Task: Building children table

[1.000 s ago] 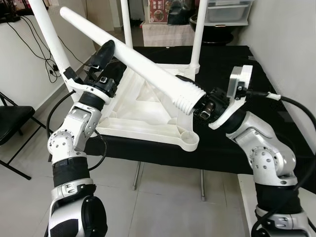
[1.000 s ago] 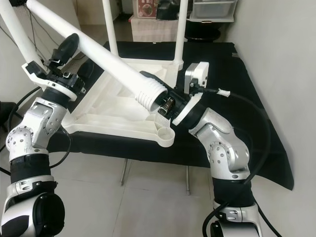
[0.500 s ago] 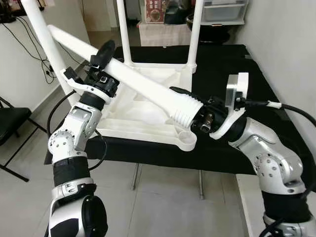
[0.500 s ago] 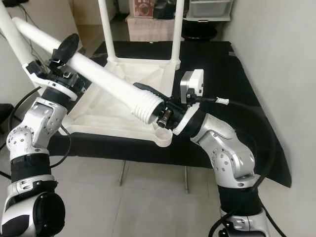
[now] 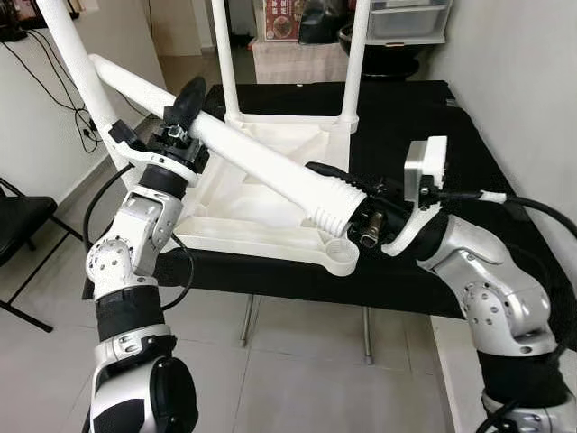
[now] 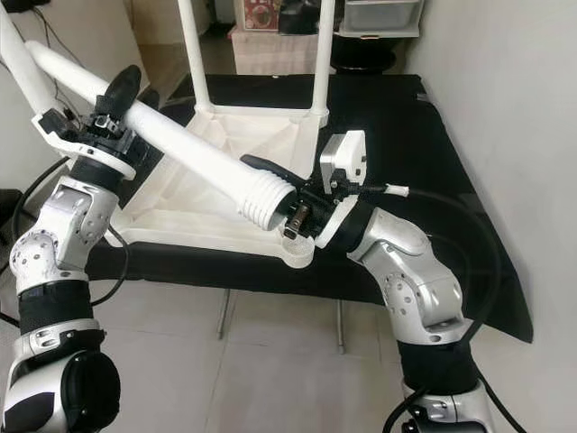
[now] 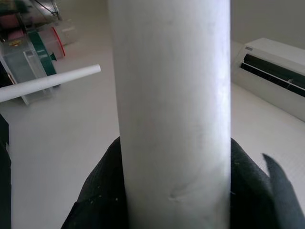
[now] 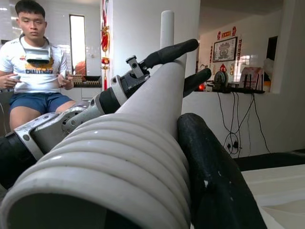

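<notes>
A white children's table top point(image 5: 261, 212) lies upside down on a black-covered table point(image 5: 424, 117), with three white legs standing up from it. Both grippers hold a loose white leg point(image 5: 252, 162) slantwise above it. My left gripper point(image 5: 185, 104) is shut on the leg's upper part, whose smooth shaft point(image 7: 174, 119) passes between the black fingers point(image 7: 100, 191). My right gripper point(image 5: 320, 185) is shut on it at the ribbed threaded end point(image 8: 109, 162). That end hangs a little above the round corner socket point(image 5: 339, 254) at the front right, tilted, not in it.
A black folding chair point(image 5: 18, 225) stands at the left, with cables on the wall behind it. Plastic drawers point(image 5: 410, 18) stand beyond the table, and a wall runs close on the right. A person point(image 8: 33, 71) sits facing the table in the right wrist view.
The loose leg has come down and lies flatter. Its threaded end has sunk closer to the front right corner socket. Both grippers keep their hold.
</notes>
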Available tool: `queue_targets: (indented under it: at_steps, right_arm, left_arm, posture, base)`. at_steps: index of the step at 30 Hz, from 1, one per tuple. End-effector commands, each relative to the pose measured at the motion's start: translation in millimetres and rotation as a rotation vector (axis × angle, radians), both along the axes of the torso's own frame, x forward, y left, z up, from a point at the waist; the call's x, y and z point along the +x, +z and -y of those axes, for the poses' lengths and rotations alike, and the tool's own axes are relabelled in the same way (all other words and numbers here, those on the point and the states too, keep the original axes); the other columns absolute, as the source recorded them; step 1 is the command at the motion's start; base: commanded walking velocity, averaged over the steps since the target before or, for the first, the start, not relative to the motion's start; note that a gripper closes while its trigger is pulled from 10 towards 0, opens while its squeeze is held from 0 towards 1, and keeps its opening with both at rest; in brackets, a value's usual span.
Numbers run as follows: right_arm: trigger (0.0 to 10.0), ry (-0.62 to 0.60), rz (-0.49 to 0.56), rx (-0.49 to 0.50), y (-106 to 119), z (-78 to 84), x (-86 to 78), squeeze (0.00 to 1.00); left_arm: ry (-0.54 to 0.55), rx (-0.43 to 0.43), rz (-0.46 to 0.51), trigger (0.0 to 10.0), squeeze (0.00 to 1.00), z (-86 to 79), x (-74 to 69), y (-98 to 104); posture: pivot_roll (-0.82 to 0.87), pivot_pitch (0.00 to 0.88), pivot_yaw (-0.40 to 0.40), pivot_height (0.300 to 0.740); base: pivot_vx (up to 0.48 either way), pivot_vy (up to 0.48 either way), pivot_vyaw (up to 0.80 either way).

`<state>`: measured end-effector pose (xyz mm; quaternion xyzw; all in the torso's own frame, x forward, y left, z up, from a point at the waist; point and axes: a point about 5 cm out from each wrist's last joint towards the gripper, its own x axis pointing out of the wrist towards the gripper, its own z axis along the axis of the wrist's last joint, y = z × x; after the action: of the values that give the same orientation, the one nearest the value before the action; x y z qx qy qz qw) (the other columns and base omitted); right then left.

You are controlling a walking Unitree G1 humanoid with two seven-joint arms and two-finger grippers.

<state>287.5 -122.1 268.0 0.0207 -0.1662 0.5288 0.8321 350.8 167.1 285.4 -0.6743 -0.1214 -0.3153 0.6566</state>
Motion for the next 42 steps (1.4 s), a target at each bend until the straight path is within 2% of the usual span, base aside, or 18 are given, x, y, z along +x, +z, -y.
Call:
queue_targets:
  at_steps: [1,10,11,14,16,18,19,20,22,23,24,28,31,32,37,38,41,42]
  right_arm:
    - [10.0,0.065,-0.043,-0.063,-13.7,-12.6,-2.4,0.00]
    - [10.0,-0.002,-0.072,-0.092,-26.3,-8.7,3.4,0.00]
    - [10.0,-0.041,-0.103,-0.119,-37.8,-4.7,5.5,1.00]
    - [10.0,-0.067,-0.125,-0.139,-46.2,-1.6,6.6,1.00]
    - [10.0,-0.104,-0.195,-0.166,-67.0,10.1,4.5,1.00]
    - [10.0,-0.108,-0.209,-0.168,-70.8,12.6,3.7,1.00]
    - [10.0,-0.146,-0.258,-0.162,-82.5,22.5,2.2,1.00]
    - [10.0,-0.146,-0.258,-0.162,-82.5,22.5,2.2,1.00]
    - [10.0,-0.234,-0.358,-0.144,-106.6,44.2,-3.9,1.00]
    - [10.0,-0.234,-0.358,-0.144,-106.6,44.2,-3.9,1.00]
    - [10.0,-0.268,-0.394,-0.127,-114.4,52.4,-6.7,1.00]
    - [10.0,-0.347,-0.446,-0.083,-124.9,68.1,-9.5,1.00]
    - [10.0,-0.359,-0.452,-0.075,-126.2,70.3,-9.5,1.00]
    - [10.0,-0.420,-0.480,-0.046,-133.2,81.7,-8.9,1.00]
    - [10.0,-0.520,-0.488,-0.024,-137.1,96.8,-6.1,0.99]
    - [10.0,-0.559,-0.455,-0.052,-133.4,98.8,-2.7,0.63]
    - [10.0,-0.559,-0.455,-0.052,-133.4,98.8,-2.7,0.63]
    - [10.0,-0.586,-0.420,-0.059,-125.6,99.7,1.7,0.09]
  left_arm:
    - [-0.021,-0.006,0.038,0.0,0.00,5.5,-1.8,6.5]
    - [-0.013,-0.010,0.040,0.0,0.00,2.3,0.0,7.7]
    - [0.011,-0.012,0.032,0.0,0.00,-1.8,2.8,9.1]
    - [0.028,-0.013,0.027,0.0,0.00,-4.8,4.8,10.2]
    - [0.045,0.004,0.022,0.0,0.00,-7.2,8.8,13.0]
    - [0.046,0.009,0.023,0.0,0.00,-7.1,9.4,13.6]
    - [0.072,0.002,0.006,0.0,0.00,-10.3,13.8,14.2]
    - [0.072,0.002,0.006,0.0,0.00,-10.3,13.8,14.2]
    - [0.128,-0.027,-0.021,0.0,0.00,-17.9,22.9,16.9]
    - [0.128,-0.027,-0.021,0.0,0.00,-17.9,22.9,16.9]
    - [0.147,-0.039,-0.026,0.0,0.00,-20.5,26.0,18.7]
    - [0.174,-0.062,-0.017,0.0,0.00,-25.4,30.0,26.2]
    - [0.177,-0.064,-0.014,0.0,0.00,-26.0,30.4,27.3]
    - [0.190,-0.069,-0.002,0.0,0.00,-30.2,31.1,32.3]
    - [0.212,-0.039,0.013,0.0,0.00,-35.4,31.5,36.2]
    - [0.221,0.005,0.016,0.0,0.00,-35.2,31.8,36.1]
    - [0.221,0.005,0.016,0.0,0.00,-35.2,31.8,36.1]
    - [0.232,0.079,0.021,0.0,0.00,-32.8,32.1,35.4]
  posture:
    - [-0.02,0.040,0.062,0.740]
    - [-0.02,0.036,0.062,0.740]
    - [-0.02,0.035,0.062,0.740]
    - [-0.02,0.035,0.062,0.740]
    - [-0.02,0.040,0.059,0.740]
    - [-0.02,0.040,0.059,0.740]
    - [-0.03,0.048,0.064,0.740]
    - [-0.03,0.048,0.064,0.740]
    - [-0.04,0.054,0.070,0.740]
    - [-0.04,0.054,0.070,0.740]
    - [-0.04,0.054,0.070,0.740]
    - [-0.04,0.058,0.075,0.740]
    - [-0.04,0.058,0.075,0.740]
    - [-0.04,0.059,0.074,0.740]
    - [-0.04,0.059,0.069,0.740]
    - [-0.03,0.059,0.070,0.740]
    - [-0.03,0.059,0.070,0.740]
    - [-0.04,0.059,0.069,0.740]
  base:
    - [0.000,0.000,0.00]
    - [0.000,0.000,0.00]
    - [0.000,0.000,0.00]
    - [0.000,0.000,0.00]
    - [0.000,0.000,0.00]
    - [0.000,0.000,0.00]
    - [0.000,0.000,0.00]
    - [0.000,0.000,0.00]
    - [0.000,0.000,0.00]
    - [0.000,0.000,0.00]
    - [0.000,0.000,0.00]
    - [0.000,0.000,0.00]
    - [0.000,0.000,0.00]
    - [0.000,0.000,0.00]
    - [0.000,0.000,0.00]
    - [0.000,0.000,0.00]
    - [0.000,0.000,0.00]
    - [0.000,0.000,0.00]
